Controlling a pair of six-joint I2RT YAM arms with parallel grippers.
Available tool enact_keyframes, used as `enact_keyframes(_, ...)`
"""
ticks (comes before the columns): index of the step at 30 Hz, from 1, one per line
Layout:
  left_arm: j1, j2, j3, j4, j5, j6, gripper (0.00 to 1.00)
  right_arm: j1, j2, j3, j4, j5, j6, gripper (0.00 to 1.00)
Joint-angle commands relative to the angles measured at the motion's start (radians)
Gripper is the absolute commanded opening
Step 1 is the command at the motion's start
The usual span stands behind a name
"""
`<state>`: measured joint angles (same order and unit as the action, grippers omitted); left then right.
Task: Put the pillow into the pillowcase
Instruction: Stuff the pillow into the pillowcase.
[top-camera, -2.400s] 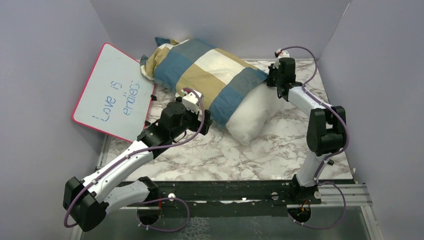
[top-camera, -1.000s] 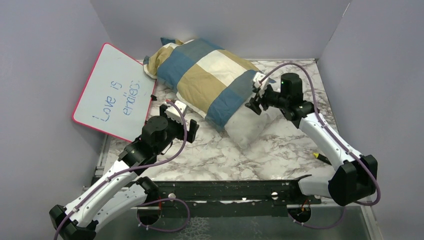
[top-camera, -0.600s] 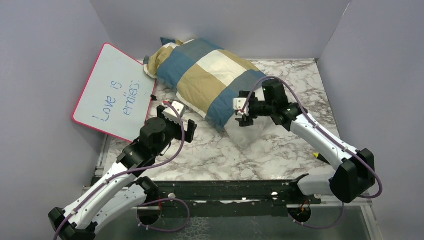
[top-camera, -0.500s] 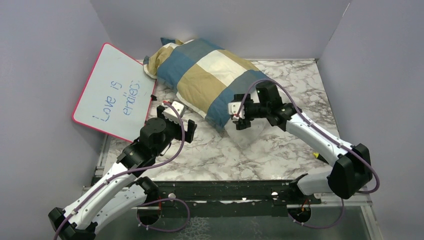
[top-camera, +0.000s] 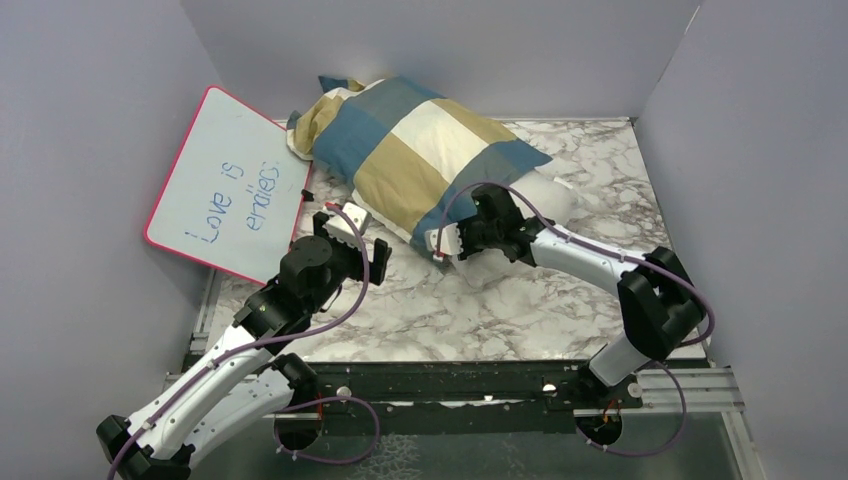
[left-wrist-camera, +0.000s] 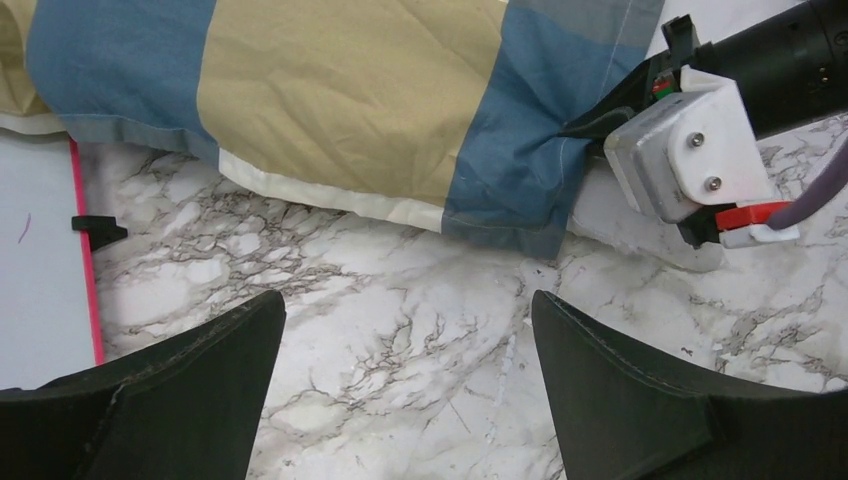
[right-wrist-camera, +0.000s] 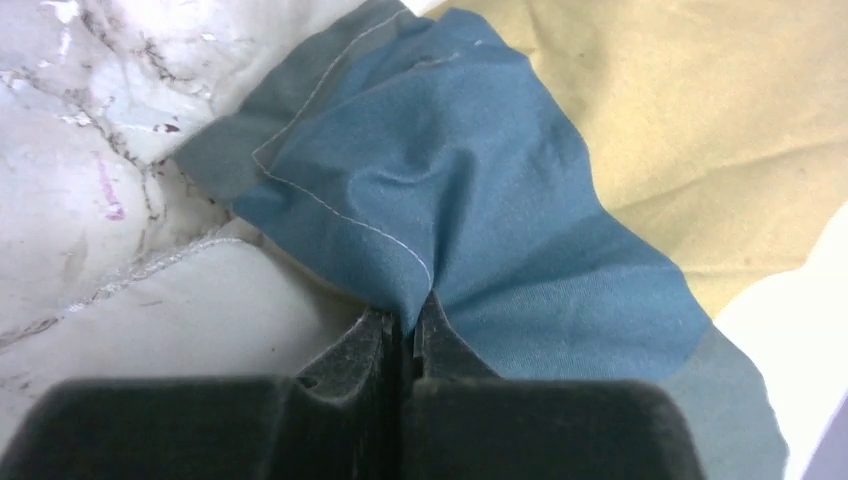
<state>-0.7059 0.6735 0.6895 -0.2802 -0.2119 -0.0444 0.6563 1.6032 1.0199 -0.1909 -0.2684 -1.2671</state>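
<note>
The blue, tan and cream checked pillowcase (top-camera: 420, 150) lies at the back of the marble table with the white pillow (top-camera: 548, 195) partly inside; the pillow's bare end sticks out on the right. My right gripper (top-camera: 452, 232) is shut on the pillowcase's blue near hem. In the right wrist view the gripper (right-wrist-camera: 408, 320) pinches a fold of blue cloth (right-wrist-camera: 480, 200) just above the pillow (right-wrist-camera: 180, 300). My left gripper (top-camera: 375, 255) stands open over bare marble, left of that hem. The left wrist view shows its fingers (left-wrist-camera: 405, 370) wide apart, with the pillowcase (left-wrist-camera: 350, 90) and the right gripper (left-wrist-camera: 595, 125) beyond.
A pink-rimmed whiteboard (top-camera: 225, 185) with blue writing leans against the left wall, close to my left arm. A small black clip (left-wrist-camera: 95, 230) lies by its edge. Lilac walls close off the left, back and right sides.
My right arm swung left across the pillow's bare end and shut on the pillowcase's blue hem. The cloth shifted a little. The left arm barely moved.
</note>
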Motion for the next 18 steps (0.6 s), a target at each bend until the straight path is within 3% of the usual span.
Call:
enact_keyframes(1,0.003,0.001,-0.003,-0.004,-0.055,-0.04,0.9,0.006,-0.05,-0.07,0.081,0.108,-0.003,0.0)
enact_keyframes(6,0.003,0.013,0.02,-0.015,-0.121,-0.096,0.82,0.032,-0.205,-0.139,0.206,0.015,0.1,0.0)
enact_keyframes(11,0.003,0.032,0.106,-0.037,-0.15,-0.152,0.76,0.042,-0.33,-0.128,0.257,-0.08,0.371,0.0)
enact_keyframes(18,0.003,0.09,0.283,-0.065,-0.124,-0.157,0.69,0.042,-0.5,-0.168,0.513,-0.134,0.997,0.0)
